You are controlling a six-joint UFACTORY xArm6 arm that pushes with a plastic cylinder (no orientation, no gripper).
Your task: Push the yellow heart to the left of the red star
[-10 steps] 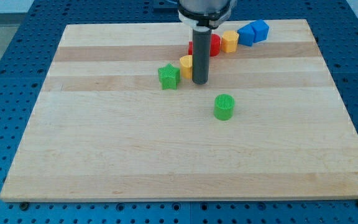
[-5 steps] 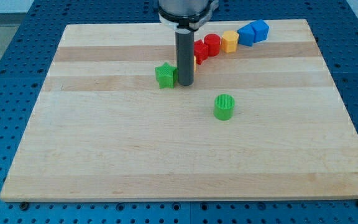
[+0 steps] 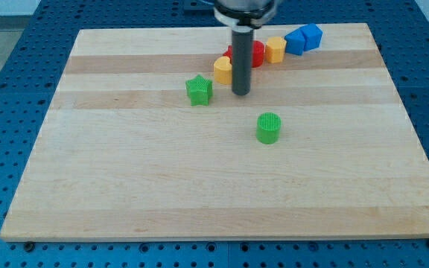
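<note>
On the view's left part of the wooden board (image 3: 125, 186) nothing stands until the green star (image 3: 199, 90), which sits a little above the board's middle and apart from the other blocks. Just to its right and slightly higher is the yellow heart (image 3: 223, 70), a small yellow block with a rounded top; its heart outline is hard to make out from here, so the shape is taken from its lobed upper edge. It lies close against the left side of the dark rod. My tip (image 3: 240, 94) rests on the board just below and to the right of the yellow heart, between it and the green star on one side and the open board on the other; whether the rod's side actually touches the heart cannot be told. There is no gripper on this arm, only the rod, so nothing is grasped.

Behind the rod, partly hidden, are the red blocks: the red star (image 3: 232, 53) shows only as a sliver left of the rod, touching or nearly touching the heart's upper right, and a red cylinder (image 3: 255, 53) peeks out on the right. Next come a yellow hexagonal block (image 3: 275, 50) and two blue blocks (image 3: 303, 38) near the top edge. Lower down stands a green cylinder (image 3: 269, 127), well apart. No writing or labels show.
</note>
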